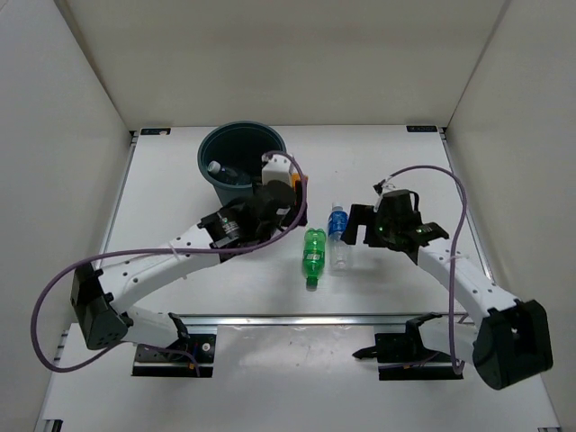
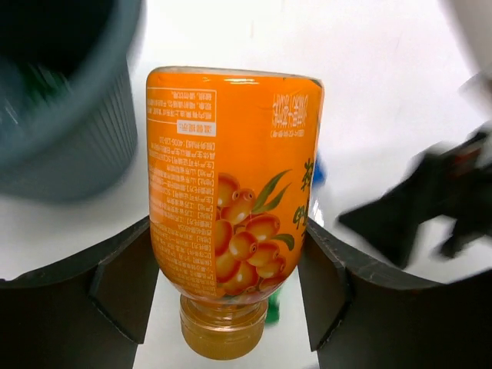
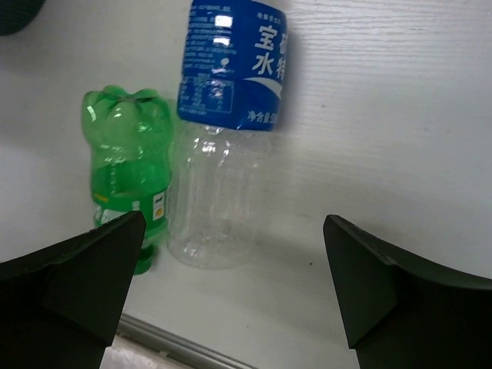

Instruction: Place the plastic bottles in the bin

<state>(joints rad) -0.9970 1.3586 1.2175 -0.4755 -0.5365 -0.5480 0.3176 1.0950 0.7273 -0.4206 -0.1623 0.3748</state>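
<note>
My left gripper (image 2: 231,288) is shut on the orange bottle (image 2: 231,184) and holds it cap toward the camera, just right of the dark teal bin (image 2: 69,138). In the top view this gripper (image 1: 288,191) hangs by the bin's (image 1: 203,160) right rim. A bottle (image 1: 219,170) lies inside the bin. The green bottle (image 1: 312,255) and the clear blue-labelled bottle (image 1: 337,238) lie side by side on the table. My right gripper (image 1: 358,227) is open and empty just right of them. The right wrist view shows the green bottle (image 3: 127,169) and the clear bottle (image 3: 219,154) ahead of the open gripper (image 3: 231,288).
White walls enclose the table on three sides. A metal rail (image 1: 297,317) runs along the near edge, also low in the right wrist view (image 3: 184,346). The right arm shows blurred in the left wrist view (image 2: 430,207).
</note>
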